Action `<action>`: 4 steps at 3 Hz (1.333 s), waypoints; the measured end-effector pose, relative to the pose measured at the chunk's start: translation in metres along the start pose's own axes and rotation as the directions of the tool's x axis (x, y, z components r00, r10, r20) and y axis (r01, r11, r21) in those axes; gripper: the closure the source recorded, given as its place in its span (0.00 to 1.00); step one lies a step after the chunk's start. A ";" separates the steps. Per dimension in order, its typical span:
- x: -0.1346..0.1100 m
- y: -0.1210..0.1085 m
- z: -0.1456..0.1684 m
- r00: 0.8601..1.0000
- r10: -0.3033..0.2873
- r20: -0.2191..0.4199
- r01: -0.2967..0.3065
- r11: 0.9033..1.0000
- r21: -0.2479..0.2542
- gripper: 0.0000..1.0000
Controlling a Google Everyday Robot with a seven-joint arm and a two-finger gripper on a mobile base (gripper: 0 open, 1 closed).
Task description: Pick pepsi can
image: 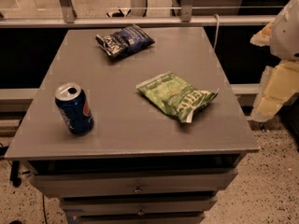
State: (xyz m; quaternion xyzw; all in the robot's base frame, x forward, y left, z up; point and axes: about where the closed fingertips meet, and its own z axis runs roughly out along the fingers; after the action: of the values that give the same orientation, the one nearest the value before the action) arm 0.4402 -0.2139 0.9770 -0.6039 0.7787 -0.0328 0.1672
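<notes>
The pepsi can (74, 109) is dark blue with a silver top and stands upright near the front left of the grey table (140, 134). My gripper (275, 94) shows as cream-coloured parts at the right edge of the view, off the table's right side, below a white arm housing (287, 31). It is far to the right of the can and holds nothing that I can see.
A green crinkled snack bag (176, 97) lies right of the table's centre. A dark blue snack bag (124, 41) lies at the back. Drawers (138, 183) sit below the front edge. A rail and glass partition (140, 20) run behind the table.
</notes>
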 end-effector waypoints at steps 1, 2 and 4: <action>-0.019 -0.003 0.018 0.995 0.006 0.099 -0.005 1.000 -0.014 0.00; -0.069 -0.001 0.052 0.957 0.015 0.289 0.003 0.998 -0.062 0.00; -0.204 0.039 0.090 0.765 0.057 0.641 0.071 0.983 -0.172 0.00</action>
State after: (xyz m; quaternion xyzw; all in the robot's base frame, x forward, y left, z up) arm 0.4747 0.0047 0.9270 -0.5944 0.6713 0.2483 0.3666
